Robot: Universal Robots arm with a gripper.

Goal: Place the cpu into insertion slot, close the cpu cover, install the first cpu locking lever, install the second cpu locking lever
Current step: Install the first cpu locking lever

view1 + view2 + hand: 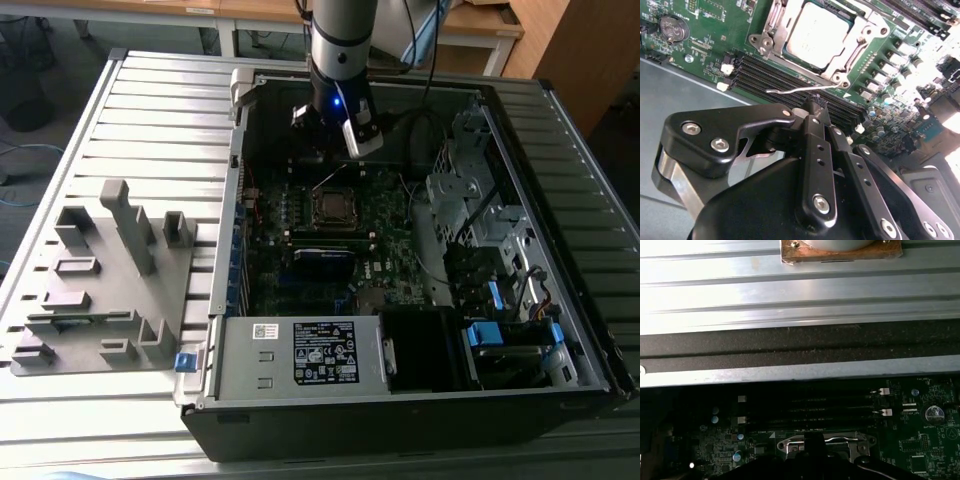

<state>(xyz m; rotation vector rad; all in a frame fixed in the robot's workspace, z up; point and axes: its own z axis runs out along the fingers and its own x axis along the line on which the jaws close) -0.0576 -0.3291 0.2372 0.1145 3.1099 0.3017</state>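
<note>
The cpu (812, 32) lies flat in the insertion slot (333, 207) on the green board, its pale metal face showing through the cut-out. The silvery cpu cover (852, 47) is folded down around it. A thin wire locking lever (800, 90) sticks out free along the socket's side, over the black memory slots (785, 77). My gripper (816, 102) is shut with nothing held, its black fingertips right at this lever. In the exterior view the gripper (340, 140) hangs inside the case just behind the socket. The first wrist view shows the cover's edge (825, 442).
The open computer case (230, 330) lies on a slatted metal table (150, 120). A grey fixture block (100, 270) sits at the exterior view's left. The power supply (300, 350) is in front; drive cages (480, 220) and cables are at the right.
</note>
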